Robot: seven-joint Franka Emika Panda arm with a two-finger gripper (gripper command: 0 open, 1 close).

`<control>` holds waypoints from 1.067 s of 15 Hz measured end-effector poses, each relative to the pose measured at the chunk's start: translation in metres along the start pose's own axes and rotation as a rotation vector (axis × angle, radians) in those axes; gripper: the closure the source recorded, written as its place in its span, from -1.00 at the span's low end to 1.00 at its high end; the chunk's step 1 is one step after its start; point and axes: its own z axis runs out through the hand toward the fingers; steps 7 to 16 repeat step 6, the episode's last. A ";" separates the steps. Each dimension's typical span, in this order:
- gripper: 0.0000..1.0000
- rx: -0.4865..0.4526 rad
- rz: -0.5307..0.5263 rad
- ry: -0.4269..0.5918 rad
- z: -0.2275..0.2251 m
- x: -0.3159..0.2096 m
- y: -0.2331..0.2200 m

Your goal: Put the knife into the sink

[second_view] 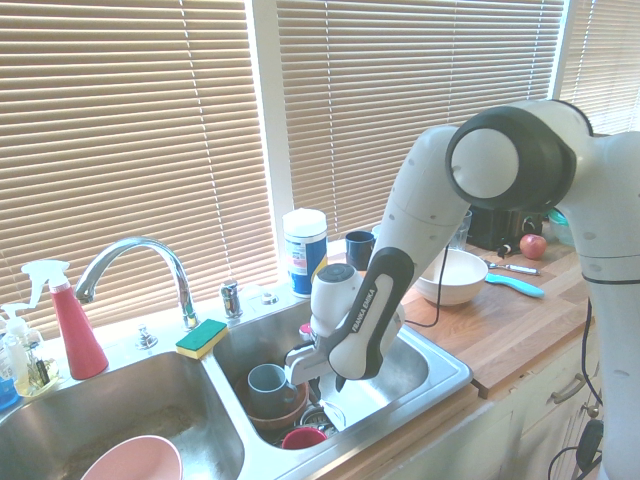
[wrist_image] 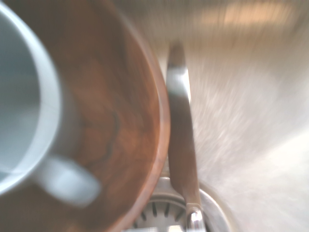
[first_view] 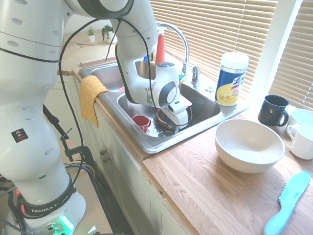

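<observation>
my gripper (second_view: 322, 385) hangs over the sink (second_view: 440, 375); the knife (wrist_image: 182, 145) lies below me, unheld; jaws partly open.

A home kitchen: steel sink (second_view: 420, 385), wood counter (first_view: 215, 191), window blinds (second_view: 130, 130)

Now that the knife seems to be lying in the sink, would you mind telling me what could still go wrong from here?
1. The knife lies against the brown bowl with its end over the drain; any bump to the bowl could shift it.
2. The gripper hangs low in the crowded basin of the sink, near the grey mug and red cup; a sideways exit could knock them, so lifting straight up looks safer.
</observation>
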 end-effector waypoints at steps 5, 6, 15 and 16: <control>-1.00 -0.075 -0.076 -0.037 -0.128 -0.011 -0.004; -1.00 -0.076 -0.080 -0.057 -0.147 -0.016 -0.001; -1.00 -0.076 -0.080 -0.057 -0.147 -0.016 -0.001; -1.00 -0.076 -0.080 -0.057 -0.147 -0.016 -0.001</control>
